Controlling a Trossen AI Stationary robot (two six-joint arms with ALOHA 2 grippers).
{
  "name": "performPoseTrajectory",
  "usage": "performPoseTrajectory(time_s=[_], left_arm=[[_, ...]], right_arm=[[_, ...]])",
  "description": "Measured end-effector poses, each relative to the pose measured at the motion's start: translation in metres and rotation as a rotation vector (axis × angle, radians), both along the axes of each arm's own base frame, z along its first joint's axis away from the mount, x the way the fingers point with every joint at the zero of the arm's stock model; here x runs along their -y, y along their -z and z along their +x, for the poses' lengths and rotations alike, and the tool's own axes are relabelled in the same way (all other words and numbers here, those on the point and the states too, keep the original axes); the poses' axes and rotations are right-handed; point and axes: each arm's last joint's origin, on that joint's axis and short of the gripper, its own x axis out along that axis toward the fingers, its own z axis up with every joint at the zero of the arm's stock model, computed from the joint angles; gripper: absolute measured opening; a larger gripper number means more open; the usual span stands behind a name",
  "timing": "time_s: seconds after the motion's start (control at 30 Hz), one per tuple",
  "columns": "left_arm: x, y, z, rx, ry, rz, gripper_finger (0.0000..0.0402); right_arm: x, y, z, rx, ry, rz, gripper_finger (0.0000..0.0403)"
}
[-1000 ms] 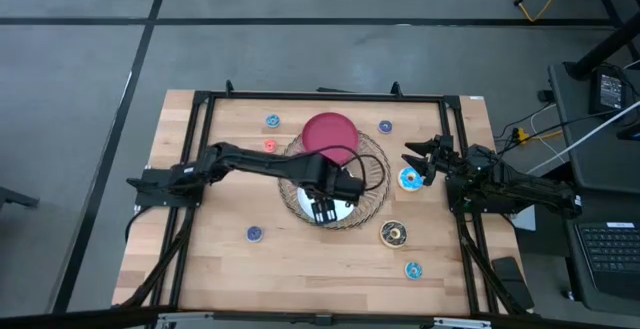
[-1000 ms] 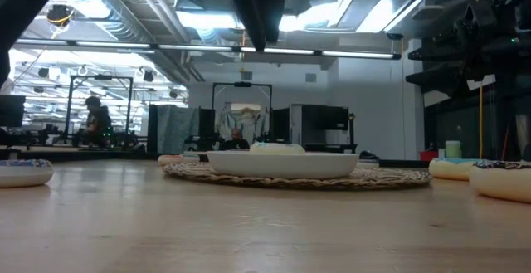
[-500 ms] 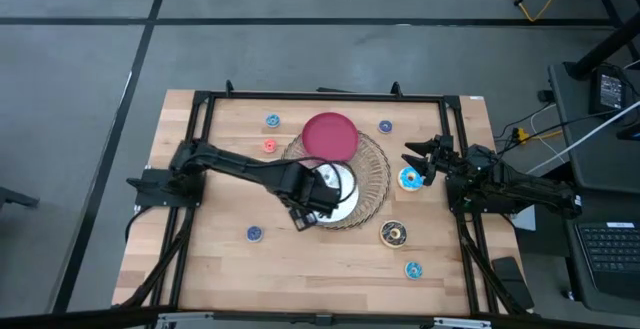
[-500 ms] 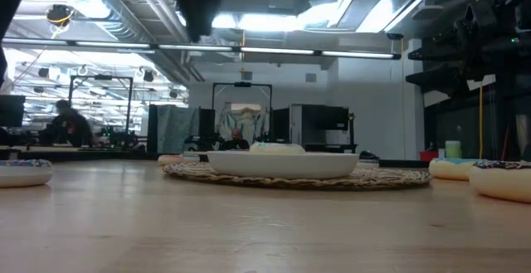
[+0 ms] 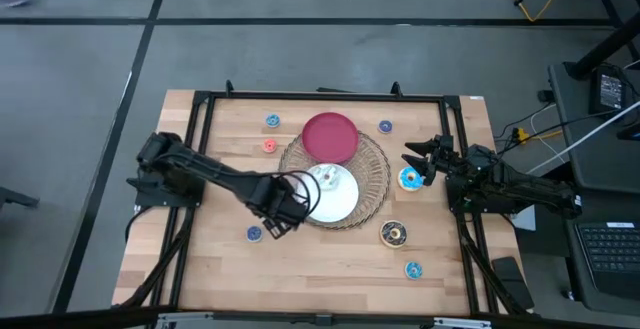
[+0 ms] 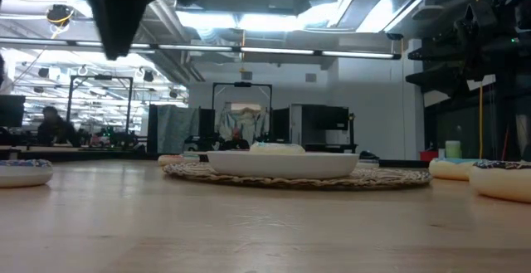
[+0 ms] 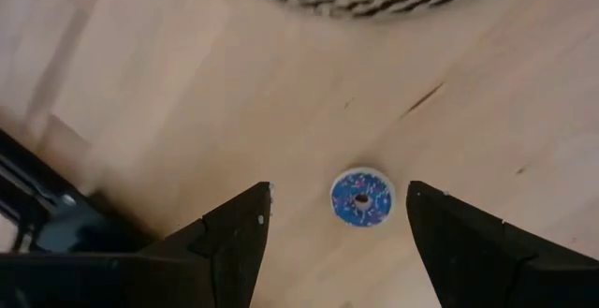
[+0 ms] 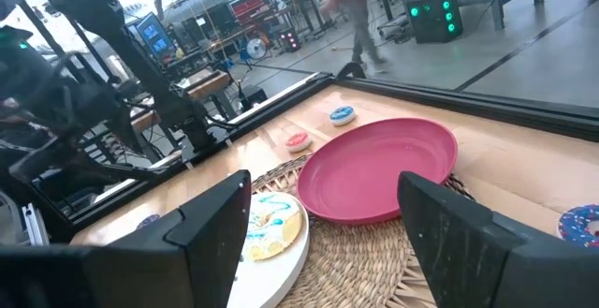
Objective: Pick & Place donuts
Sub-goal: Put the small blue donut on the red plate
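My left gripper (image 5: 276, 219) (image 7: 339, 188) hangs open above the table, close to the wicker tray's near-left rim. A small blue donut (image 5: 254, 233) (image 7: 362, 197) lies flat on the wood below it, between the fingers in the left wrist view and untouched. A white-iced donut (image 5: 325, 177) (image 8: 267, 224) sits on the white plate (image 5: 340, 201). My right gripper (image 5: 412, 161) (image 8: 325, 182) waits open at the table's right side, beside a larger blue donut (image 5: 408, 178). Other donuts lie on the table: orange-pink (image 5: 268, 146), blue (image 5: 272, 121), blue (image 5: 385, 126), dark brown (image 5: 392, 232), blue (image 5: 413, 269).
The round wicker tray (image 5: 372, 174) at the table's middle carries the white plate and a red plate (image 5: 330, 136) on its far side. A black frame (image 5: 320, 96) runs round the table. Bare wood lies along the near edge. People show in the room far behind.
My left gripper has swung from above the white plate toward the table's left and near edge, coming over the blue donut on the wood. The white plate with its donut now shows uncovered from above. My right arm has kept still.
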Motion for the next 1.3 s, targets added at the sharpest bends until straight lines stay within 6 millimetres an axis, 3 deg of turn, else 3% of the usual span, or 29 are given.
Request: performPoseTrajectory(time_s=[0.37, 0.7, 1.3], left_arm=[[0.021, 0.044, -0.024, -0.029, -0.058, -0.013, 0.0245], [0.026, 0.078, -0.035, -0.033, -0.087, -0.044, 0.0245], [0.032, 0.107, -0.049, -0.020, -0.115, -0.077, 0.0245]], right_arm=[[0.000, 0.000, 0.000, 0.000, 0.000, 0.000, 0.0271], [0.000, 0.000, 0.000, 0.000, 0.000, 0.000, 0.0271], [0.000, 0.000, 0.000, 0.000, 0.000, 0.000, 0.0271]])
